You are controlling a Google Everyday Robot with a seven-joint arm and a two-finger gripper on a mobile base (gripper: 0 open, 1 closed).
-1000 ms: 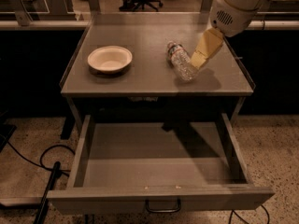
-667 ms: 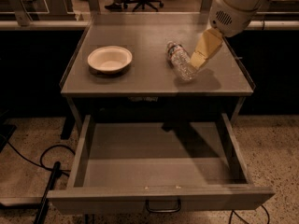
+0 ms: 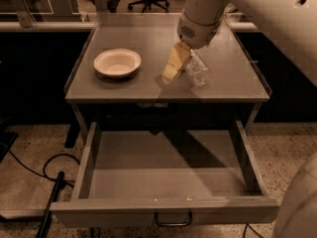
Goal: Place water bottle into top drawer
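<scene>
The water bottle (image 3: 199,71), clear and crinkled, is on the right half of the grey table top (image 3: 233,78). My gripper (image 3: 184,63) hangs from the big white arm and is still above the bottle, its yellowish finger not yet down beside it. The bottle's upper end is hidden under the wrist. The top drawer (image 3: 163,208) is pulled wide open below the table's front edge. Its grey floor is bare, and the dark wire handle (image 3: 173,220) is at the centre of the front panel.
A white shallow bowl (image 3: 117,63) sits on the left half of the table. Black cables (image 3: 47,175) lie on the speckled floor at the left. Office chairs and desk frames stand behind the table. My white arm fills the upper right and the lower right corner.
My gripper has moved from the bottle's right side across to its left side and sits lower, still above it. The bottle has barely shifted. The bowl and drawer are unchanged.
</scene>
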